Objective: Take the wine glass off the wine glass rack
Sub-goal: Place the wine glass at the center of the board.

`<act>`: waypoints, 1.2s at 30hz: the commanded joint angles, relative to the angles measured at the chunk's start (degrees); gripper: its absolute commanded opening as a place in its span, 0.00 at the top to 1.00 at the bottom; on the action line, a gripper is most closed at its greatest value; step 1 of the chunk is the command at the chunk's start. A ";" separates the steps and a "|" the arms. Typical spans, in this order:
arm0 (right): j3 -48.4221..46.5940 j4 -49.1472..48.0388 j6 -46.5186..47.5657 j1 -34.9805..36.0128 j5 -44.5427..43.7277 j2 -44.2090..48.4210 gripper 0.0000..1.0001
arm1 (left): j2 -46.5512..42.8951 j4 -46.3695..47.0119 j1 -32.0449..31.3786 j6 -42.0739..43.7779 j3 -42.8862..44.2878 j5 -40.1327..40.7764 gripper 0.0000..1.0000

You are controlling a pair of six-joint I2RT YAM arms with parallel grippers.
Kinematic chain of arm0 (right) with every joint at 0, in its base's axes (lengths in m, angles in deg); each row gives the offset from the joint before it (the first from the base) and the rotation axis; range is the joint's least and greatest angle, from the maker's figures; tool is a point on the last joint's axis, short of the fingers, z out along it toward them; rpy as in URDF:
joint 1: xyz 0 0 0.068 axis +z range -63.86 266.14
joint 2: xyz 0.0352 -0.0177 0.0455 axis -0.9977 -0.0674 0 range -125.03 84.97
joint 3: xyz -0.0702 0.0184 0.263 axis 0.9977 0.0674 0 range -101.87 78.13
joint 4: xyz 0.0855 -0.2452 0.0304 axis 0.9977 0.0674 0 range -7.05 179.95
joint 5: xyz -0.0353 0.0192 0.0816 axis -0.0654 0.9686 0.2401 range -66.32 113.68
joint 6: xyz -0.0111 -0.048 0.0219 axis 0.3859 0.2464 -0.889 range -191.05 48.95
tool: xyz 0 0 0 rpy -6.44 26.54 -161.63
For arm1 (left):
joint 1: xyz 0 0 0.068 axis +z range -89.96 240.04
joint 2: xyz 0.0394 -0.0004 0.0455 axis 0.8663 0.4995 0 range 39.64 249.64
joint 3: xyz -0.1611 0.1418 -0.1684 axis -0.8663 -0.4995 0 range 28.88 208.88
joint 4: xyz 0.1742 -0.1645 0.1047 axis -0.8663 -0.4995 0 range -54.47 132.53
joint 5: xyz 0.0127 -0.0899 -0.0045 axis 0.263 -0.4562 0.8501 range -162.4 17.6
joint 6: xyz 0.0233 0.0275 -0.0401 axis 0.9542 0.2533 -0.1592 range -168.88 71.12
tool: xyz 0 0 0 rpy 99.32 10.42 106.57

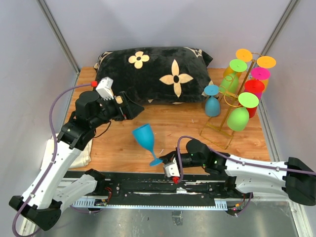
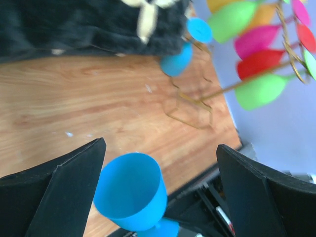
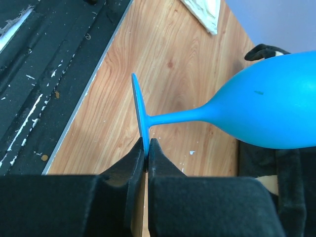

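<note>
From where I stood, the blue wine glass (image 1: 144, 137) was off the wine glass rack (image 1: 236, 111) and well apart from it, down near the 6 o'clock edge of the wooden table (image 1: 118, 143). It was tilted, its bowl leaning toward 11 o'clock and its foot toward 5 o'clock. The right gripper (image 3: 146, 148) had its jaws pressed together on the rim of that foot, pinching the thin disc edge-on. The left gripper (image 2: 160, 143) hung at about 10 o'clock with its jaws spread wide and nothing between them, the glass's open mouth just below it in its own view. The gold wire rack stood at 2 o'clock, with green, red, pink, orange and yellow glasses (image 1: 239, 117) hanging on it. A second blue glass (image 1: 212, 104) stood upside down just beside its base. A black flowered pillow (image 1: 158, 74) lay at 12 o'clock.
</note>
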 commanded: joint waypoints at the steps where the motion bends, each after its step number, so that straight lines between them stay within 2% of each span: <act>1: 1.29 -0.60 2.59 1.15 -0.44 2.93 0.99 | -1.20 13.31 0.45 -2.52 -5.08 -22.39 0.00; 4: 1.66 0.15 2.53 1.32 -0.08 4.79 0.99 | -0.56 16.32 0.45 -3.82 -7.47 -30.07 0.02; 7: 2.84 -0.84 2.48 1.32 -0.36 6.48 0.99 | -1.01 15.49 0.45 -3.55 -9.63 -34.14 0.06; 11: 2.73 1.60 3.02 1.33 -1.46 7.53 0.99 | -2.80 19.44 0.38 -5.30 -13.59 -39.70 0.11; 13: 2.78 2.22 3.02 1.33 -0.95 8.16 0.99 | -2.94 17.92 0.36 -3.81 -13.66 -39.73 0.16; 20: 3.60 3.46 3.54 1.32 -2.18 10.77 0.99 | -0.33 3.90 -1.34 6.12 -10.27 -35.14 0.24; 23: 3.43 4.77 3.63 1.33 -3.47 11.17 0.98 | 0.56 2.18 -4.22 8.41 -9.78 -34.65 0.32; 27: 2.72 6.96 3.49 1.33 -5.43 11.09 0.96 | 1.93 0.34 -8.18 10.88 -8.64 -33.24 0.49; 30: 2.64 7.16 3.36 1.33 -7.33 10.91 0.95 | 2.12 -0.21 -8.78 11.89 -8.04 -31.97 0.66; 34: 2.78 7.95 3.21 1.33 -8.27 11.29 0.91 | 1.53 -2.22 -8.78 13.23 -6.21 -27.61 0.95; 36: 2.91 7.87 3.16 1.33 -8.65 11.59 0.90 | 1.13 -2.86 -8.78 13.32 -5.89 -26.28 0.99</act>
